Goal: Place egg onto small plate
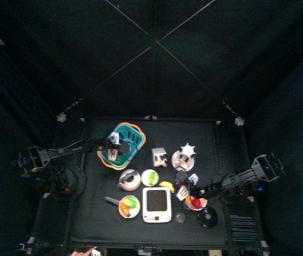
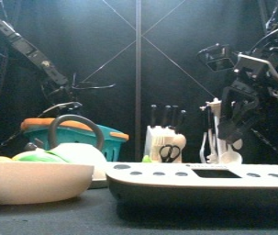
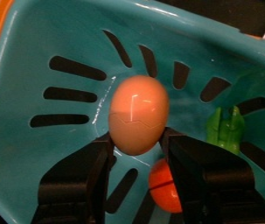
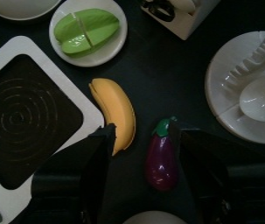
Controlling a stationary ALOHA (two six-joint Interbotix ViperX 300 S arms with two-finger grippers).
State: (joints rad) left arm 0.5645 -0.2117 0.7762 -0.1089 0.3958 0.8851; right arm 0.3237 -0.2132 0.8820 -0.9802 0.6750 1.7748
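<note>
Inside the teal basket at the counter's far left, the egg is pinched by the left claw.

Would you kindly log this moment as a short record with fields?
egg: smooth orange egg lying inside the teal slotted plastic basket
left tool: closed, jaws gripping the egg's near end
right tool: open, above a yellow banana and a purple eggplant
task stage: egg not yet lifted
</note>
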